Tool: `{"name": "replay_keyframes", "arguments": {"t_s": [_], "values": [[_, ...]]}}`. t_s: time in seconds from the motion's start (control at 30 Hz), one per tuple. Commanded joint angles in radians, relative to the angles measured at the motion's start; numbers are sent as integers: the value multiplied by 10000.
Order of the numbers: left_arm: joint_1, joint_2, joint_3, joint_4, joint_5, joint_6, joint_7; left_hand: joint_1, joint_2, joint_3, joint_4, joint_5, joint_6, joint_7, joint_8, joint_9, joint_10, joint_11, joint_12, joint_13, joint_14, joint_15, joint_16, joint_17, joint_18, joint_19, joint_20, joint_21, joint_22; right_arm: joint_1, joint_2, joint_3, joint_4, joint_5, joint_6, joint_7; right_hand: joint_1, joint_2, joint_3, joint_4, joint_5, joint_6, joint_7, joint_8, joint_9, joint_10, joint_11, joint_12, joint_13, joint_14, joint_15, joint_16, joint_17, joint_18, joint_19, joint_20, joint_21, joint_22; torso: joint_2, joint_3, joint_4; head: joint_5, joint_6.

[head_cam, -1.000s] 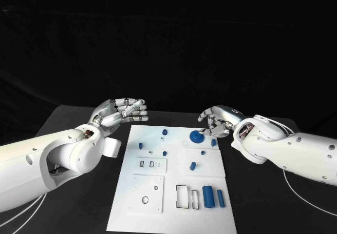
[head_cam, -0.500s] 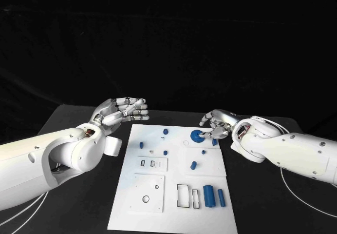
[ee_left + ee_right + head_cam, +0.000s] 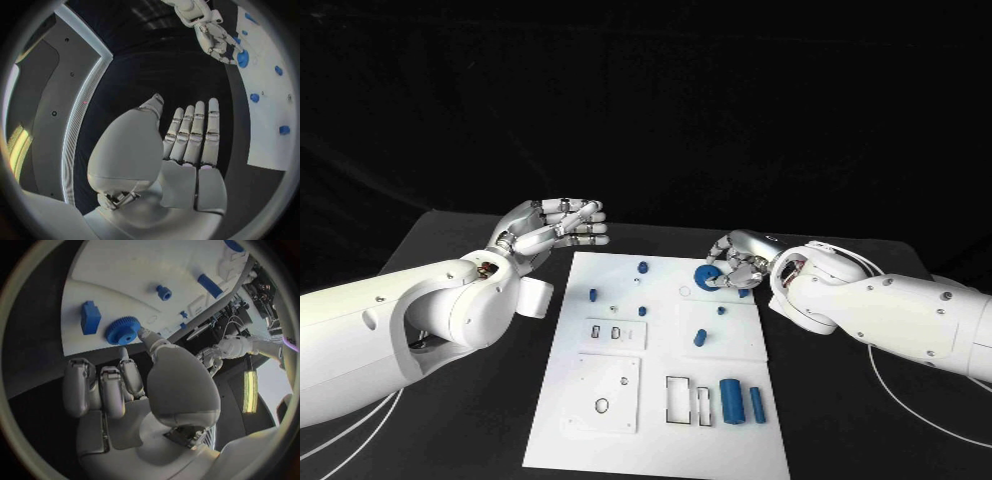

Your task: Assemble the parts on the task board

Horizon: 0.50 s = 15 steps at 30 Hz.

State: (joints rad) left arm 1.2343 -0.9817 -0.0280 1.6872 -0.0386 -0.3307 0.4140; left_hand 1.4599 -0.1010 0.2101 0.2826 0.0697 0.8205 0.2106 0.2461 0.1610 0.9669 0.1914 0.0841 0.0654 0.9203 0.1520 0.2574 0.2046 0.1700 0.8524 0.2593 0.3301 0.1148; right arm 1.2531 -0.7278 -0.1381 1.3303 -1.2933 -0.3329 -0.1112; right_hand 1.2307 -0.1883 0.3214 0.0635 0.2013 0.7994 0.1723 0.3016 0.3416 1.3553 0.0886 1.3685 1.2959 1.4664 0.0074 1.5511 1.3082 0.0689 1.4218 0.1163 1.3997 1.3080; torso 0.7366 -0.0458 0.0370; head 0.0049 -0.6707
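The white task board (image 3: 620, 385) lies in the middle of the black table. A blue gear (image 3: 708, 277) lies flat near the board's far right corner. My right hand (image 3: 740, 262) is bent over it from the right. In the right wrist view my thumb tip (image 3: 147, 336) touches the blue gear's (image 3: 122, 330) rim and a curled finger (image 3: 129, 371) reaches its edge on the near side. My left hand (image 3: 561, 225) hovers off the board's far left corner, fingers (image 3: 195, 131) straight and side by side, holding nothing.
More blue parts are spread over the board: a peg (image 3: 643, 267) at the far edge, a piece (image 3: 593, 296) on the left, a short one (image 3: 700, 339) mid-board, a thick cylinder (image 3: 730, 398) and a slim bar (image 3: 756, 403) near the front right. A blue block (image 3: 90, 317) sits beside the gear.
My right hand has come down and forward onto the blue gear, which stays in its place on the board. The left hand has held still.
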Motion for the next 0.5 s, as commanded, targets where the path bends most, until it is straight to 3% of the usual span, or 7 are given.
{"name": "replay_keyframes", "arguments": {"t_s": [0.03, 0.5], "values": [[12, 18, 9, 24, 33, 159, 45, 87, 17, 37, 5, -12, -87, 309, -16, -13, -36, 41, -68, -5, -13, 38, -64, 16, 118, -25, 18, 5, -14, -20, 67, -7, -84, -181, 305, -146, 62, 14, -29, -2, 39, -73, 5, 54, 13, 81, -3, 31, 9, 912, 74, 45, 1954, -119, 71, 27, 35, 311, 4, 2, -5, 27, -15], [13, 19, 9, 29, 33, 159, 30, 87, 17, 37, 5, -12, -87, 309, -16, -13, -36, 41, -68, -5, -13, 38, -64, 16, 118, -25, 18, 5, -14, -42, 246, -17, -419, -262, 366, -209, 155, 152, 89, 9, 73, -34, 7, 111, 20, 121, -1, 130, 124, 922, 81, 62, 2010, -134, 109, 38, 90, 397, 6, 12, -4, 18, -32]]}}
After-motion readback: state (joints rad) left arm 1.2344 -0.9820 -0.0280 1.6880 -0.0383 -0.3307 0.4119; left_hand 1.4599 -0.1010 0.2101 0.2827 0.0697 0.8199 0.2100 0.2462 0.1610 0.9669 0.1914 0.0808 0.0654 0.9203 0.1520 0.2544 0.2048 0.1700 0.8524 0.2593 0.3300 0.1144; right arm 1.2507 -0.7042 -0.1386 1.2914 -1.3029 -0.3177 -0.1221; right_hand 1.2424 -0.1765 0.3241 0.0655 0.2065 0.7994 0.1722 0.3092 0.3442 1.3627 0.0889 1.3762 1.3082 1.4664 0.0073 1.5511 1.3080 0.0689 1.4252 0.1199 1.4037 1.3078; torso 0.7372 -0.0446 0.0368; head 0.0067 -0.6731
